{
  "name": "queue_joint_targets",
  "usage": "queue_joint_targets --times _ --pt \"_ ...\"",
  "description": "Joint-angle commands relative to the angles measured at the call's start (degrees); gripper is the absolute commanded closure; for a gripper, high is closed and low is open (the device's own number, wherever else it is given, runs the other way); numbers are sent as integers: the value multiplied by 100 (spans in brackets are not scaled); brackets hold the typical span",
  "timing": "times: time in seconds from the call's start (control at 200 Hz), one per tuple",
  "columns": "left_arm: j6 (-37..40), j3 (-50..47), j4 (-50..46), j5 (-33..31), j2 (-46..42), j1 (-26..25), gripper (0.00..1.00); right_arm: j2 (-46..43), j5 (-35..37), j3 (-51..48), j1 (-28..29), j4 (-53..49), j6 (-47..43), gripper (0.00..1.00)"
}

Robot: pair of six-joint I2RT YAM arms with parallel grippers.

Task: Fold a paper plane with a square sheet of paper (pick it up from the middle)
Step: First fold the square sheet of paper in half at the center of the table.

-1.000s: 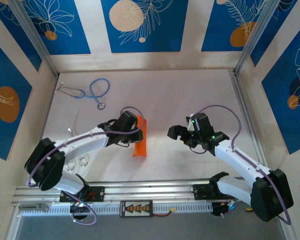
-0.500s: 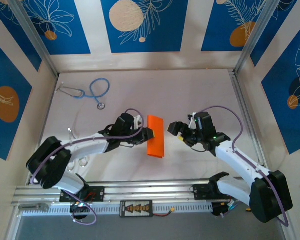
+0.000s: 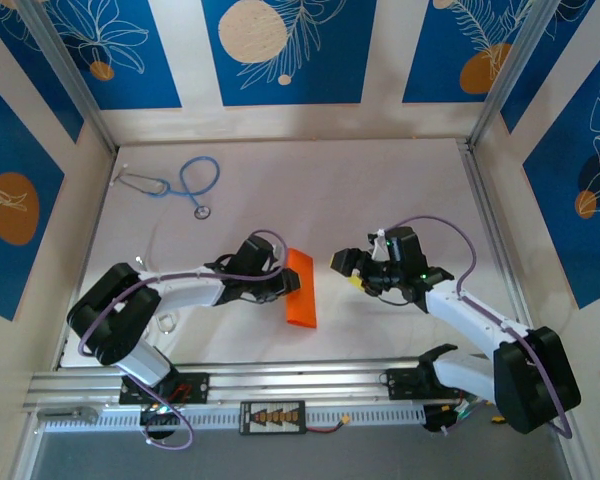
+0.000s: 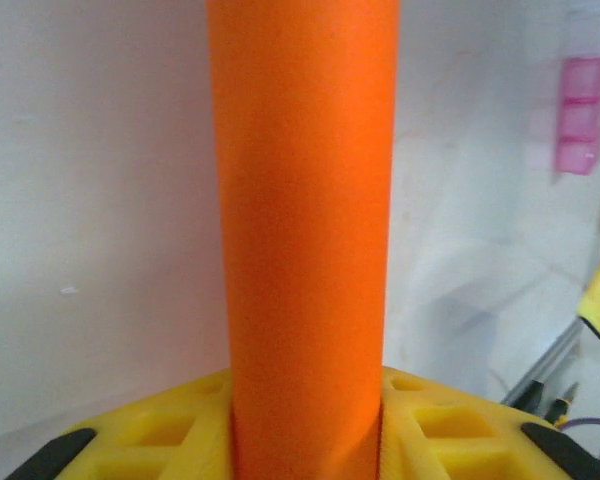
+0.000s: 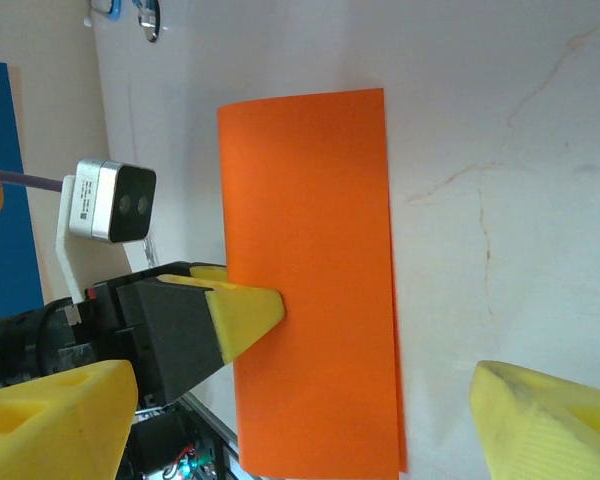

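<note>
The square sheet of paper point(image 3: 300, 290), folded narrow, sits between the arms, pinched at mid-edge by the left gripper point(image 3: 286, 284), while the right gripper point(image 3: 346, 268) gapes wide; light and limp, it probably wants a gentle hold at the free edge's middle.

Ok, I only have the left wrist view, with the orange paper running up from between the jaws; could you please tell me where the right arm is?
Observer: In the top view, the right gripper sits to the right of the orange sheet, with a gap between them.
Operator: Thank you. Are its jaws open?
Observer: Yes. The right wrist view shows them spread wide, with the sheet ahead between them and untouched.
Operator: And how does the whole sheet look?
Observer: It is a long narrow rectangle, and the left gripper pinches one long edge near the middle.
</note>
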Motion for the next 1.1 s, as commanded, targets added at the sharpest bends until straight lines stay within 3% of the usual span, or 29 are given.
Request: queue_joint_targets --times 0.0,0.41,0.68,0.835,1.091 --pt "355 190 -919 -408 77 40 63 23 -139 -68 26 226 4 14" --pt "609 479 -1817 -968 -76 39 50 252 -193 55 68 261 -13 13" --pt "676 446 -1969 -1268 -306 36 52 379 -202 71 93 341 9 14" --pt "702 453 -2054 -1243 -174 39 55 480 -222 80 95 366 13 14" --pt "928 601 -2063 -928 186 26 53 582 -247 98 103 358 29 14"
